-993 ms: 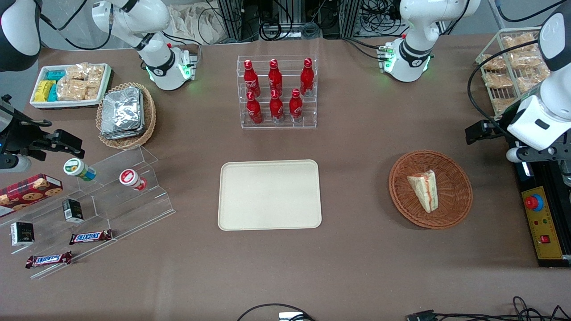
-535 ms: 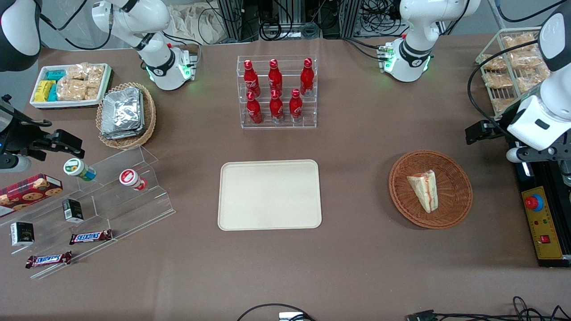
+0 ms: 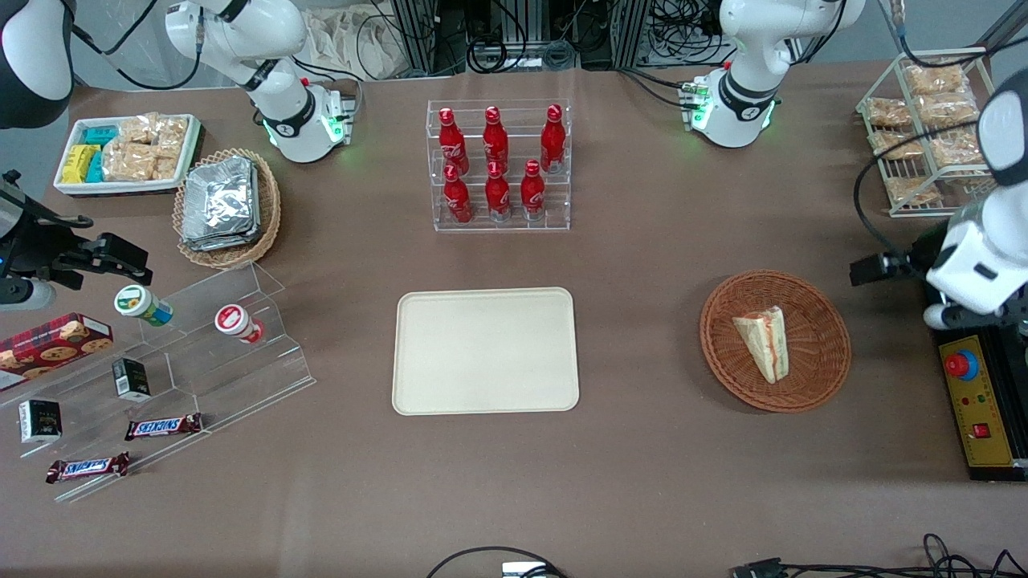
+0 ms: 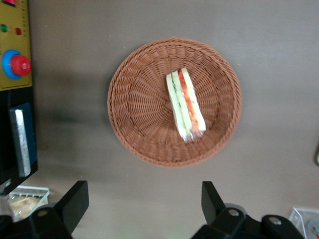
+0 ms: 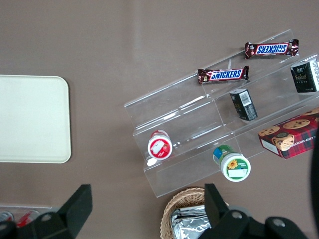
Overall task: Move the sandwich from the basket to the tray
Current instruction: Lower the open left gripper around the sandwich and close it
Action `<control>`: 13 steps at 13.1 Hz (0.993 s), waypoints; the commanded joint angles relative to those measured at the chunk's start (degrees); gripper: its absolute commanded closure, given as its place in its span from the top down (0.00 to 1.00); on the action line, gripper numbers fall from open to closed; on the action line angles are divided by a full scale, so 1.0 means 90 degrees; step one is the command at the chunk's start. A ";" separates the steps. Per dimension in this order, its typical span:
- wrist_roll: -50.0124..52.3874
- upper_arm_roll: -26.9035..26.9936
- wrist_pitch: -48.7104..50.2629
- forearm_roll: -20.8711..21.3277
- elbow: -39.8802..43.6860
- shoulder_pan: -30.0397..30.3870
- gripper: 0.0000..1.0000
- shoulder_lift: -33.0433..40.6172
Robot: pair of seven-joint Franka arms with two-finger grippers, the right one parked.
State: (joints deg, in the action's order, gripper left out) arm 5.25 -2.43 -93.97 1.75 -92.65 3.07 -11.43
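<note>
- The worktop [image 3: 642,482] is covered with a plain brown cloth; past its edge farthest from the front camera hang black cables and metal frames.
- The pincer [image 4: 142,206] hangs released above the worktop, its two dark fingers [image 4: 75,201] spread wide with nothing between them.
- The basket [image 4: 174,101] lies below the pincer and far from its fingertips, no part of it touched.
- The sandwich [image 4: 185,103] lies in the basket, near its middle, filling stripe up, well clear of the fingers.
- The tray [image 3: 485,351] sits bare, well apart from the pincer, toward the parked arm's end.
- In the front view the pincer's dark fingers stick out from under the white wrist housing [image 3: 976,265] at the picture's edge.
- A yellow control box [image 3: 976,401] with a red button sits near the pincer, partly cut off in both views.
</note>
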 commanded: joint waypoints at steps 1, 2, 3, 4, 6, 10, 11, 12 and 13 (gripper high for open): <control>0.0148 0.0017 -0.0455 -0.0174 0.0031 -0.0038 1.00 -0.0622; 0.0458 0.0026 -0.0670 -0.0523 0.0040 -0.0038 0.99 -0.0857; 0.0828 0.0026 -0.0865 -0.0797 0.0040 -0.0038 0.99 -0.1091; 0.1122 0.0017 -0.1089 -0.0819 0.0040 -0.0057 0.99 -0.1325; 0.1465 0.0017 -0.1539 -0.0868 -0.0086 -0.0096 0.99 -0.1755; 0.1593 -0.0022 -0.3102 -0.0897 -0.1257 -0.0145 0.99 -0.1854; 0.1700 -0.0051 -0.3103 -0.0897 -0.1259 -0.0145 0.99 -0.1961; 0.1779 -0.0071 -0.3103 -0.0897 -0.1278 -0.0145 1.00 -0.2020; 0.1837 -0.0149 -0.3074 -0.0897 -0.1278 -0.0145 1.00 -0.2089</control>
State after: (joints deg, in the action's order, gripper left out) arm 19.94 -3.29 -121.22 -5.67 -103.52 2.31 -30.38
